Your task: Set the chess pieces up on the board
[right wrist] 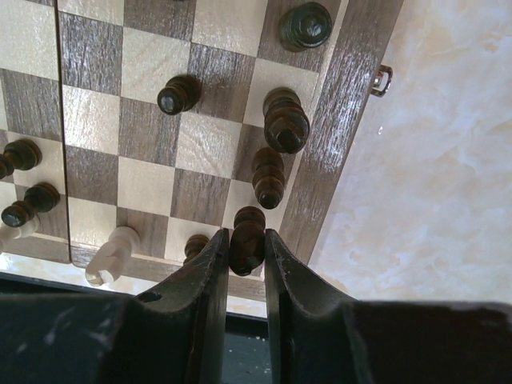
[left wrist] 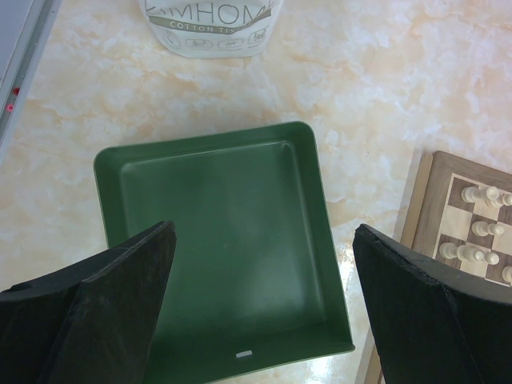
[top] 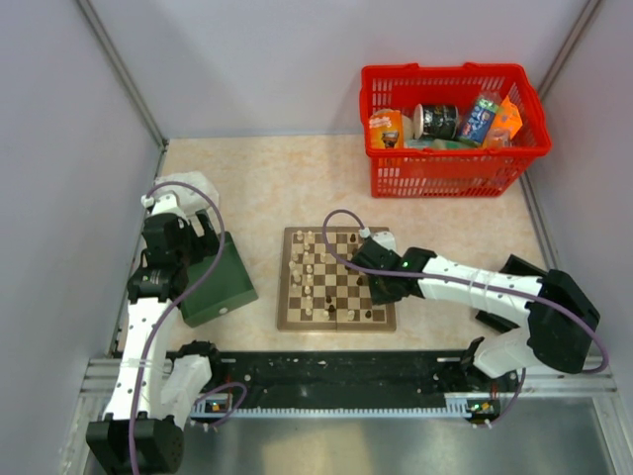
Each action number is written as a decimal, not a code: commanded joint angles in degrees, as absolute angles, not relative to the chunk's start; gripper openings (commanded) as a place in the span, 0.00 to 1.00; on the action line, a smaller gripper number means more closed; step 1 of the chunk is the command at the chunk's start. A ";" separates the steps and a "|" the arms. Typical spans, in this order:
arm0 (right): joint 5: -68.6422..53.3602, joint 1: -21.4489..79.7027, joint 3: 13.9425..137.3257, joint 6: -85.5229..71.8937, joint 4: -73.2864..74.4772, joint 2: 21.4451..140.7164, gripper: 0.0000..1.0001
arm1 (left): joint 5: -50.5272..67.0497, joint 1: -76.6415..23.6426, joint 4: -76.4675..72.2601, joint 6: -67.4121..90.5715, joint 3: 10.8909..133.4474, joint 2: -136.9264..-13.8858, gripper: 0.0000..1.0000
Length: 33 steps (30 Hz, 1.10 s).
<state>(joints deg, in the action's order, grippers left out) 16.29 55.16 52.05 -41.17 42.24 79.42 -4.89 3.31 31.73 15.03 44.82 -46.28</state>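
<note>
I am reading "…IMHOME" and "COTTON TIS…", cut off, on a white pack sitting on the table.

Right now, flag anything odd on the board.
A white piece sits among dark pieces at the board's edge, two squares from the one the right end effector grips. It seems to lean and looks misplaced there.

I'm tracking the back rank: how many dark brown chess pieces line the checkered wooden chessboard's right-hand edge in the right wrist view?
4 dark brown chess pieces: one in the right gripper, nearest the camera; two just beyond it; one farthest along. Others may be hidden.
</note>
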 commanded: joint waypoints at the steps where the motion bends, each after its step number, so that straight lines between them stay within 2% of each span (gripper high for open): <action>1: 17.05 54.67 52.12 -41.04 39.90 79.80 0.21 | -4.39 3.34 31.03 15.03 45.00 -46.23 0.98; 28: 16.17 53.79 51.33 -41.05 40.43 81.65 0.22 | -4.22 3.34 31.03 14.94 44.83 -45.97 0.98; 33: 16.00 53.70 51.33 -40.87 40.34 81.39 0.28 | -4.22 3.34 31.03 14.94 44.82 -45.97 0.98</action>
